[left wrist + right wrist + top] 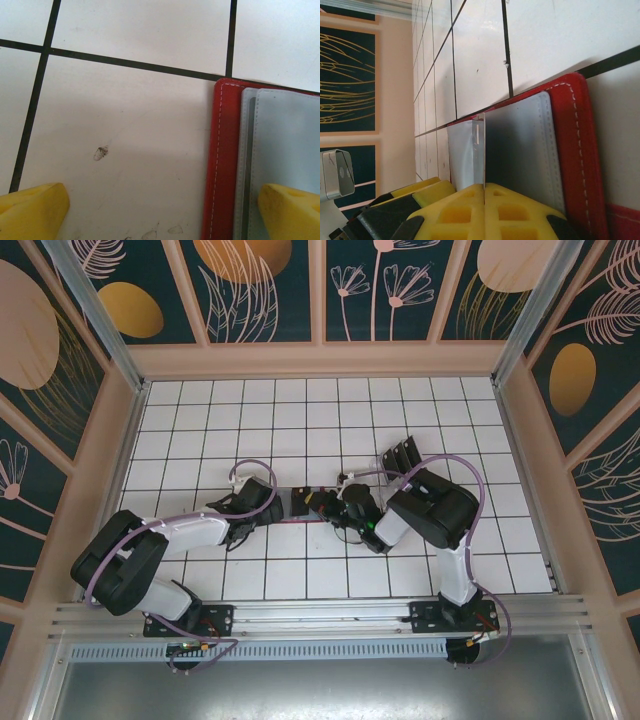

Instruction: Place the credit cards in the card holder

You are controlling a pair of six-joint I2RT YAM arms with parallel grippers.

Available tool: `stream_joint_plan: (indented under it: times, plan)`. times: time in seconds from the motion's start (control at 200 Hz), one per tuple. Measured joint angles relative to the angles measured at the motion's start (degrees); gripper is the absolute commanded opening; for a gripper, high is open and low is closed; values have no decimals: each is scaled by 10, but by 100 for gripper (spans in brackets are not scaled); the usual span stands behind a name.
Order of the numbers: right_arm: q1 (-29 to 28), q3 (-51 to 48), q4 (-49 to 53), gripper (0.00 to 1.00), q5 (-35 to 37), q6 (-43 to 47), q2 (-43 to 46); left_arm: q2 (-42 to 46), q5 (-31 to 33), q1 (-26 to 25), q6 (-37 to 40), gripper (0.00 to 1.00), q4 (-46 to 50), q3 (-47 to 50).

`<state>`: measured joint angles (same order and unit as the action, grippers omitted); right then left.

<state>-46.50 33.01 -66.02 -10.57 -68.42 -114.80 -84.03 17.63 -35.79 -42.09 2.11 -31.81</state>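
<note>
The card holder [302, 508] lies open and flat on the white-tiled bench [300, 420], near the middle of the near half and between the two wrists, which meet over it from either side. From the left wrist, its red stitched cover [222, 160] runs up the right part of the picture with pale grey pocket leaves layered on it. Its corner sits just below a black tile line. The left fingers [35, 210] stand wide apart and grip nothing: one yellow pad hangs over bare tile, the other over the grey pockets near the holder's edge. The right fingers [470, 210] are pressed together, pad against pad. A thin, pale-edged sheet [481, 150] rises edge-on from the seam between them, standing over the open holder, whose red border [575, 150] curves around a grey pocket to the right of the sheet, with another grey leaf to its left. Whether that sheet is a card or a clear leaf of the holder cannot be told. Farther back on the bench, behind the right arm's elbow and well apart from the holder, a few dark credit cards [405, 456] stand on edge side by side.
</note>
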Motion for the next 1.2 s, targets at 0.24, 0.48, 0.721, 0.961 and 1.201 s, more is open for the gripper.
stream_joint_plan:
  times: [0.24, 0.48, 0.721, 0.961, 1.201]
  plan:
    - [0, 0, 2, 0, 0, -8, 0, 0, 0, 0, 0, 99, 0, 0]
    - [0, -10, 5, 0, 3, -10, 9, 0, 0, 0, 0, 99, 0, 0]
    - [-2, -13, 14, 0, 6, -12, 15, 2, 0, 0, 0, 99, -2, 2]
    - [-2, -10, 18, 0, 4, -12, 15, 2, 0, 0, 0, 98, -4, 3]
    - [-2, 5, 33, 0, -3, -12, 13, 2, 0, 0, 0, 99, -4, 3]
